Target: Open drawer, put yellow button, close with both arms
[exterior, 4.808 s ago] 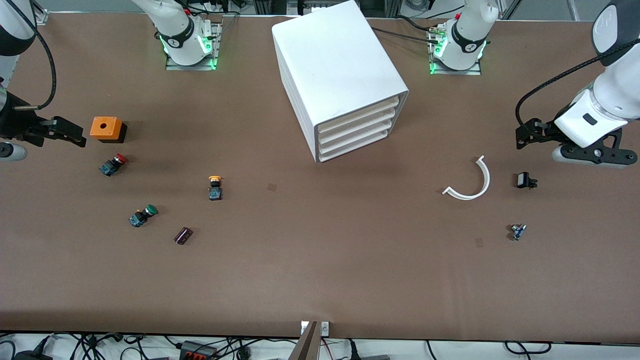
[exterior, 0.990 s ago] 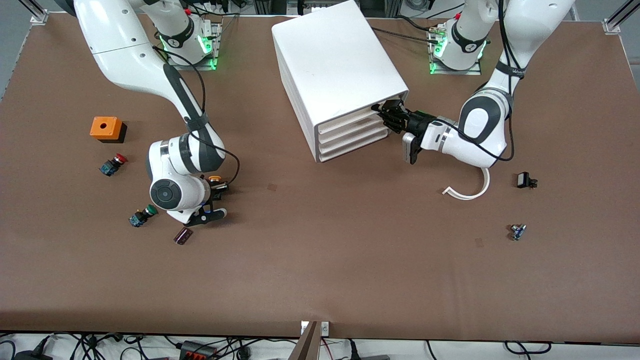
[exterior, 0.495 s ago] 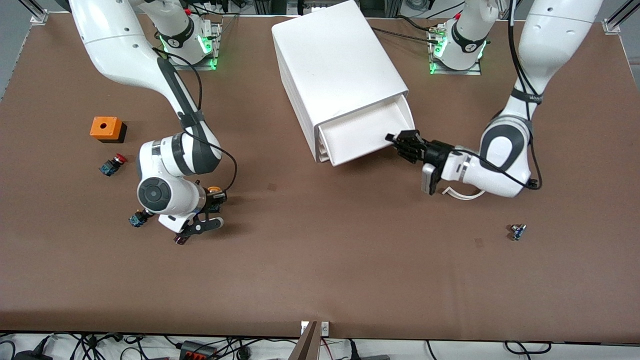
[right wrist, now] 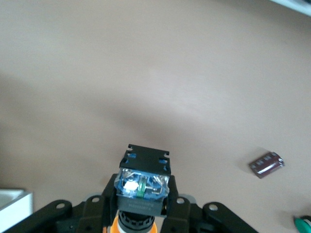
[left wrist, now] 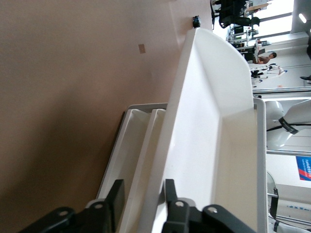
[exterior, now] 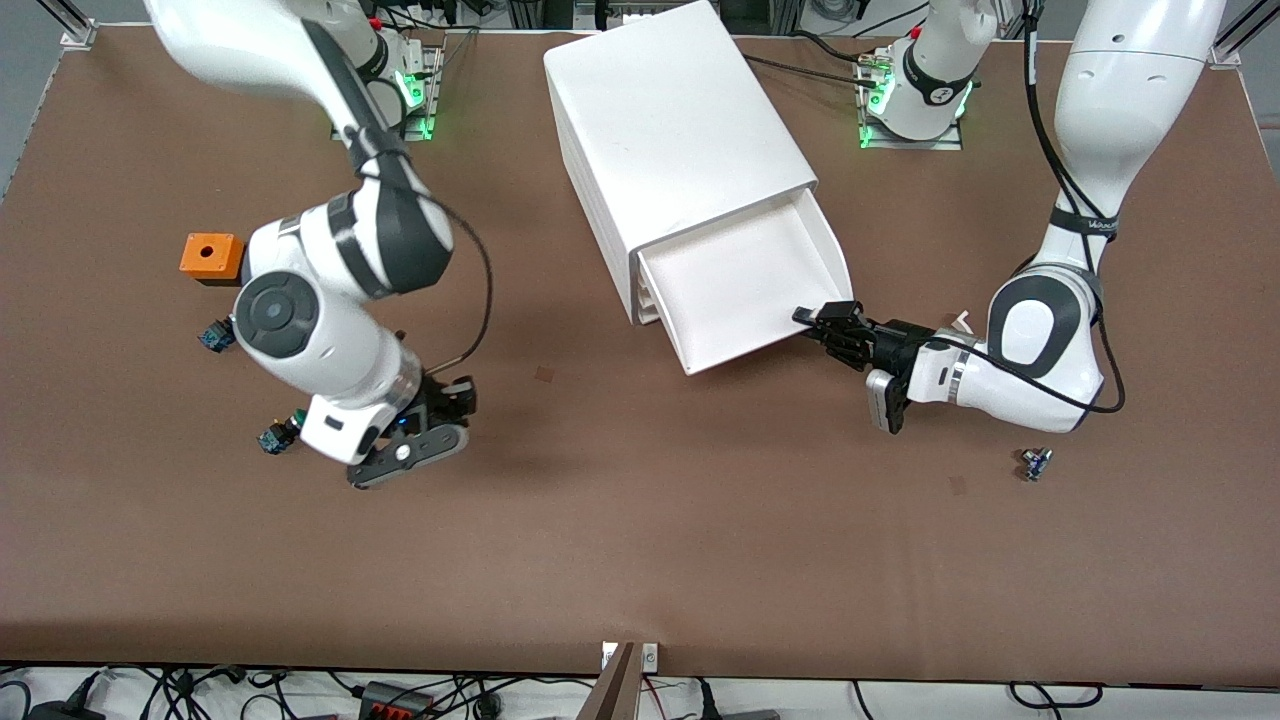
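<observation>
The top drawer (exterior: 762,346) of the white cabinet (exterior: 670,130) is pulled well out, and its tray holds nothing. My left gripper (exterior: 822,322) is at the drawer's front wall. In the left wrist view its fingers (left wrist: 116,201) straddle that wall (left wrist: 146,204), slightly parted from it, so the left gripper (left wrist: 143,200) is open. My right gripper (right wrist: 142,196) is shut on the yellow button (right wrist: 142,182), blue-black body outward and orange cap toward the palm. The right gripper (exterior: 443,398) hangs over bare table beside the green-capped button (exterior: 275,437); the yellow button is in its fingers.
An orange box (exterior: 212,257) and a blue button body (exterior: 213,337) lie toward the right arm's end. A dark cylinder (right wrist: 266,165) lies on the table under the right hand. A small blue part (exterior: 1035,463) and a white curved strip (exterior: 962,320) lie by the left arm.
The drawer has slid farther out with the left gripper, whose fingers have loosened. The right arm has lifted the yellow button off the table.
</observation>
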### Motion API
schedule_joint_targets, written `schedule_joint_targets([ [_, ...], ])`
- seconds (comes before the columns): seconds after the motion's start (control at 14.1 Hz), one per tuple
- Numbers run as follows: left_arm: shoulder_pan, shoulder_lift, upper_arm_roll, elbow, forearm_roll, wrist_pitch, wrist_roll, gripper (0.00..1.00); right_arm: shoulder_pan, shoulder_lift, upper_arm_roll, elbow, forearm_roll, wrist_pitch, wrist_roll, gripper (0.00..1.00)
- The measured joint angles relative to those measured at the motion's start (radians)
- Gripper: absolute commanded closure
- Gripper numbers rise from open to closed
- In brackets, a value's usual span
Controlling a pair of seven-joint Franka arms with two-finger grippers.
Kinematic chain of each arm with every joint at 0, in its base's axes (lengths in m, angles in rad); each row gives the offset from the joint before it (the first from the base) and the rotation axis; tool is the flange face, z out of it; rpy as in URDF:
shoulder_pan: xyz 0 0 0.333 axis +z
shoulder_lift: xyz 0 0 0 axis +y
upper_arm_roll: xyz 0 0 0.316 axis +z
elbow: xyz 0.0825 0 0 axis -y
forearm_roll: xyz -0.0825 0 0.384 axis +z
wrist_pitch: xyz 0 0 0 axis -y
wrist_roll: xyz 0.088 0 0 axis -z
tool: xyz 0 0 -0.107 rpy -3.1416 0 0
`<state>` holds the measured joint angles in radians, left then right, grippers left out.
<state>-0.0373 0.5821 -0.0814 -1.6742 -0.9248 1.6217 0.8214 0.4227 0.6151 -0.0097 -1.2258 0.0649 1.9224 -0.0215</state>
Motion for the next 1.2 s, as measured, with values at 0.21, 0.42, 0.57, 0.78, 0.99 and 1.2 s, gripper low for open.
schedule_joint_targets([
  [0.21, 0.001, -0.010, 0.010, 0.030, 0.053, 0.002, -0.106, 0.00, 0.089, -0.004, -0.001, 0.107, 0.000, -0.095, 0.028, 1.00],
  [0.42, -0.001, -0.056, 0.009, 0.086, 0.181, -0.034, -0.322, 0.00, 0.167, -0.003, 0.000, 0.156, 0.000, -0.110, 0.122, 1.00],
  [0.57, -0.003, -0.088, 0.008, 0.138, 0.302, -0.077, -0.458, 0.00, 0.230, -0.002, -0.001, 0.182, -0.007, -0.110, 0.214, 1.00],
  [0.78, -0.003, -0.118, 0.007, 0.211, 0.500, -0.131, -0.643, 0.00, 0.310, 0.004, -0.003, 0.197, -0.017, -0.102, 0.308, 1.00],
  [0.99, -0.005, -0.122, 0.006, 0.236, 0.627, -0.142, -0.777, 0.00, 0.343, 0.011, -0.004, 0.204, -0.018, -0.086, 0.360, 1.00],
  [1.2, -0.009, -0.120, 0.004, 0.236, 0.765, -0.142, -0.884, 0.00, 0.386, 0.041, -0.004, 0.230, -0.020, -0.067, 0.413, 1.00],
])
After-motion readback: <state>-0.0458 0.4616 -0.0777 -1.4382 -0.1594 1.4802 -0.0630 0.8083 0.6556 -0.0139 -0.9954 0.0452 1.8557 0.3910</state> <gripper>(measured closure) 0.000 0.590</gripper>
